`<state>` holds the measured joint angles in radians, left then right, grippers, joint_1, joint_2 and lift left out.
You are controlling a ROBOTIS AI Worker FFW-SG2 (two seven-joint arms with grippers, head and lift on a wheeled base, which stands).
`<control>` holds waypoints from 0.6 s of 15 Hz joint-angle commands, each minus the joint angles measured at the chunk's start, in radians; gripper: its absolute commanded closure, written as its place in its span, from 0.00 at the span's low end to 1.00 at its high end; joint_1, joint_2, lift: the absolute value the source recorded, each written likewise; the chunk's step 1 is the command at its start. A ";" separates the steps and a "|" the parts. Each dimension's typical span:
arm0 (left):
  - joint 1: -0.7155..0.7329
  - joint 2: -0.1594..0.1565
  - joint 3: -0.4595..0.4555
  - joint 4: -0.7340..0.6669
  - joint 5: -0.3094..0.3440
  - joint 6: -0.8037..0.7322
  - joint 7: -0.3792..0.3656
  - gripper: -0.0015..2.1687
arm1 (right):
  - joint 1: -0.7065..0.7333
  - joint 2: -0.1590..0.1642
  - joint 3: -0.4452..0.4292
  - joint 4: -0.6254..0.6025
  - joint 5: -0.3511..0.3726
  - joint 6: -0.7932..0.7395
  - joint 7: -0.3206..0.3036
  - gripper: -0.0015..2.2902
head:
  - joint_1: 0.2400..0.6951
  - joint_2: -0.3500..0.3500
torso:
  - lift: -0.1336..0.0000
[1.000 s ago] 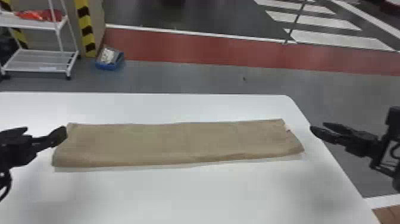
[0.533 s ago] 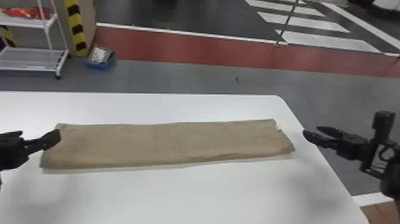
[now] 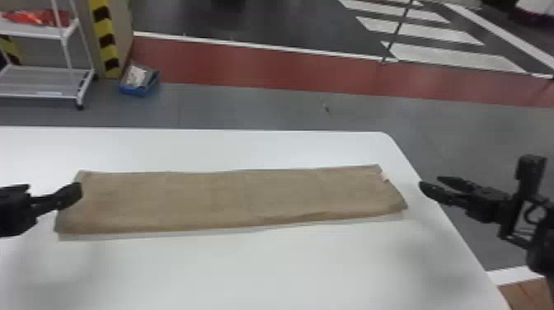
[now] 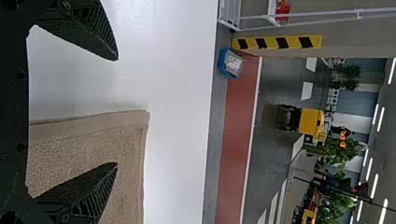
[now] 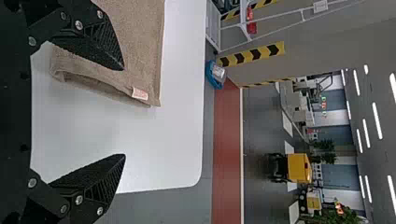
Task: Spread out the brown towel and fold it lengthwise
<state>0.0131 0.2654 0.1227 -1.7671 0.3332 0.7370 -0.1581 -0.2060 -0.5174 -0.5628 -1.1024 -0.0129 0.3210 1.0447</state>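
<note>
While white table (image 3: 264,272) surrounds the brown towel (image 3: 231,200), left gripper (image 3: 53,189) and right gripper (image 3: 431,182) hang spread near its short edges.

The right gripper (image 3: 429,182) holds its fingers well apart, with white table (image 5: 182,56) seen between them; one finger overlaps the view of the towel (image 5: 140,37), which lies on the table with its layered end showing – a small pale tag (image 5: 140,94) sits near the corner. Beyond the table's rounded corner runs grey floor (image 5: 163,207), then a red strip (image 5: 226,140); a blue bin (image 5: 212,74) stands near a yellow-and-black striped post (image 5: 252,55) and a rack (image 5: 213,23); farther off – a yellow vehicle (image 5: 299,168) and ceiling lights (image 5: 377,120).
</note>
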 commanded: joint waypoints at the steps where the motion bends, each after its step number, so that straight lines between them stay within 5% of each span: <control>1: 0.001 0.000 0.000 0.000 0.000 0.008 -0.001 0.04 | 0.007 -0.003 -0.002 -0.001 -0.001 0.000 0.000 0.11 | 1.00 0.14 | 0.07; 9: -0.002 0.000 0.000 -0.008 -0.010 0.054 -0.008 0.04 | 0.023 0.000 0.000 -0.016 -0.001 0.000 0.000 0.11 | 1.00 0.13 | 0.07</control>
<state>0.0107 0.2649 0.1227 -1.7706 0.3236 0.7797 -0.1642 -0.1851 -0.5170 -0.5629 -1.1156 -0.0138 0.3215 1.0446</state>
